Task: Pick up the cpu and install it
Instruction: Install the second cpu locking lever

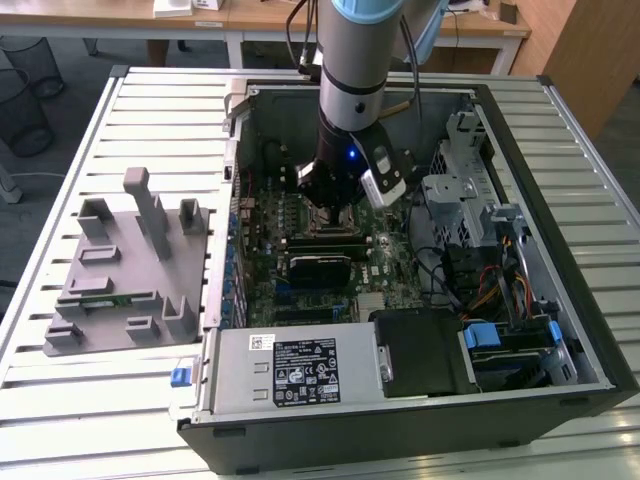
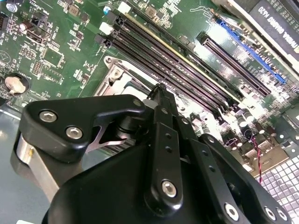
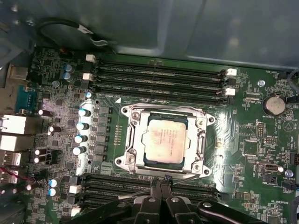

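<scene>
— Where's the cpu (image 3: 164, 140)?
— Seated flat in the motherboard socket (image 3: 164, 141), silver top up.
— And the end effector (image 3: 161, 183)?
— Empty, fingers pinched closed, hovering just beside the socket's edge.

Evenly lit from above in the exterior view, soft daylight, weak shadows inside the computer case (image 1: 590, 330). Strong glare on the chip (image 3: 166, 140) and on the shiny board (image 3: 261, 154) around it in the first wrist view. Slightly blurred black linkage (image 2: 140, 186) in the lower half of the second wrist view; sharper board behind.
</scene>
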Motion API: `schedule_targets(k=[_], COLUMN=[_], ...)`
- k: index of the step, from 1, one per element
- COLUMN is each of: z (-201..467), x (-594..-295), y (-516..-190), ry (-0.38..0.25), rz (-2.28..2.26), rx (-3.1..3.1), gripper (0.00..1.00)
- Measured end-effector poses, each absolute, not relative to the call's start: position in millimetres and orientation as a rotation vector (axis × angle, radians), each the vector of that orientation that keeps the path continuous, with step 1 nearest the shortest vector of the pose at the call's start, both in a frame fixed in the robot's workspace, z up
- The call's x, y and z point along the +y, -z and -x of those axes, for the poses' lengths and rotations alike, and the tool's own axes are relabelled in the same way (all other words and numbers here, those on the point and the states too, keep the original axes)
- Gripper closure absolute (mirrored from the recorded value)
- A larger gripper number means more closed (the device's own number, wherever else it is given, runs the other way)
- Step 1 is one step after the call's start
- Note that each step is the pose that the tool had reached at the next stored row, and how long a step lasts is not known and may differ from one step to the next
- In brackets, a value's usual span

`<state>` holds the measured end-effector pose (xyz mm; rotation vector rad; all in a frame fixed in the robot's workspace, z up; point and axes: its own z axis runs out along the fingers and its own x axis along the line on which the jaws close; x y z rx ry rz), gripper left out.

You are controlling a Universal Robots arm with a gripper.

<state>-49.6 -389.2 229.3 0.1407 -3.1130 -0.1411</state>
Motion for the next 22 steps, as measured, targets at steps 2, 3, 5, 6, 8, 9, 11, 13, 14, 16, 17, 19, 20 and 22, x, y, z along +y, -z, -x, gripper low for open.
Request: schedule_targets(k=[2,3,5,6,8,9,11,13,14,16,17,19,20,22], z=[50.1,50.4,50.8,51.1,51.8,52.1,52.9,53.7,54.1,54.8,55.2,55.8,56.1,56.7], x=[-389.2,-389.2,-389.2,-389.2,-389.2,-389.3,-389.2,-389.2,-389.2,-389.2,-389.2,-389.2,-389.2,-389.3], y=[-228.7,-228.3,-227.1,-226.5,-225.6,-225.2,-224.5,-224.0,-223.7,-223.1,-222.8,-222.2,-221.9,-221.4], ry=[0.141,0.141,0.141,0.141,0.141,0.141,0.141,0.141,0.142,0.142,0.142,0.142,0.142,0.143], rz=[-0.141,-0.141,-0.141,-0.141,-0.141,-0.141,-0.141,-0.141,-0.141,-0.141,-0.141,-0.141,-0.141,-0.141], rx=[-3.113,-3.113,-3.113,-3.113,-3.113,-3.113,-3.113,-3.113,-3.113,-3.113,-3.113,-3.113,-3.113,-3.113], gripper=[0.89,0.89,0.89,0.89,0.89,0.89,0.89,0.89,0.89,0.89,0.89,0.89,0.89,0.89])
